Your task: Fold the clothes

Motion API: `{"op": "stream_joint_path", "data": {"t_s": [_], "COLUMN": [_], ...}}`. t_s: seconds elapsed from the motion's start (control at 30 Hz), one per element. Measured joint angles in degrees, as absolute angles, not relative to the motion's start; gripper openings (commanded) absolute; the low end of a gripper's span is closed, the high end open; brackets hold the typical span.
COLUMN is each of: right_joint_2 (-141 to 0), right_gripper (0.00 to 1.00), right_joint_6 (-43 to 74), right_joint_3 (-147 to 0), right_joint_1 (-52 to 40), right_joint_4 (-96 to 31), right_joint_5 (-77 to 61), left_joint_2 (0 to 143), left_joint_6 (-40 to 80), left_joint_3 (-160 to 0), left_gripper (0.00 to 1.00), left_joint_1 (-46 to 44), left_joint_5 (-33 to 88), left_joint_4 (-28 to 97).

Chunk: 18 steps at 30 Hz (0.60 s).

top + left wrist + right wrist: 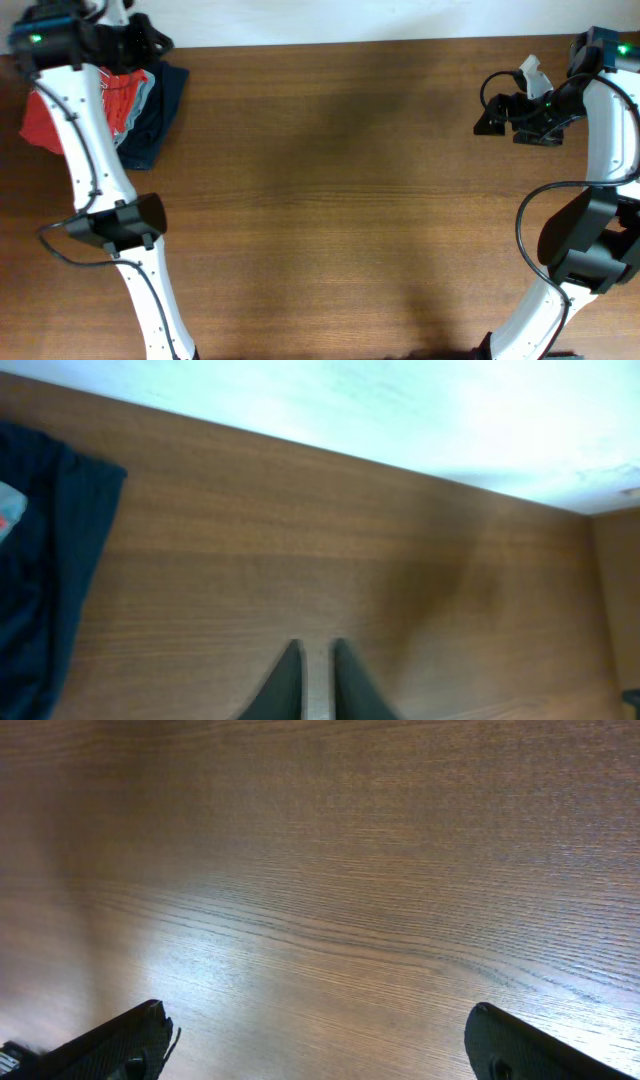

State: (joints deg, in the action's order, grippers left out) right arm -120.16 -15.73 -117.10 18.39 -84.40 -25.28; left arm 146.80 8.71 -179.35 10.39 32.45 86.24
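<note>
**Ops:** Status on the left side, please?

**Me:** I have the left gripper (317, 652) up at the far left corner of the table (340, 200). Its jaws are parted by only a narrow slit and nothing is between them. Through its wrist camera I see bare wood under the tips.

**Ops:** Where's the shirt?

**Me:** I see the shirt (40, 125) bunched in that same corner, orange-red, with my left arm crossing over it in the overhead view. It overlaps a navy garment (160, 110) that spreads out to its right, and a pale grey strip shows between the two. In the left wrist view the navy edge lies at the left of the frame, apart from the fingertips. I can't make out any lettering from here.

**Ops:** And the right side?

**Me:** My right gripper (315, 1008) hangs over bare wood near the table's right edge. Its jaws are spread wide and grasp nothing. It is well apart from the pile.
</note>
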Motion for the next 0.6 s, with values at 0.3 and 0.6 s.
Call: {"op": "stream_joint_path", "data": {"t_s": [0.3, 0.6], "right_joint_2": [-120.2, -120.2], "right_gripper": [0.98, 0.99], "right_joint_6": [-15.7, -15.7], "right_joint_3": [-117.1, -117.1], "right_joint_1": [18.4, 18.4], "right_joint_4": [-84.4, -84.4], "right_joint_5": [-25.3, -25.3], "left_joint_2": [146.8, 146.8], "left_joint_6": [9.7, 9.7], "left_joint_3": [-179.3, -179.3], "left_gripper": [0.99, 0.99], "left_joint_1": [6.4, 5.2], "left_joint_5": [29.5, 29.1], "left_joint_4": [86.2, 86.2]}}
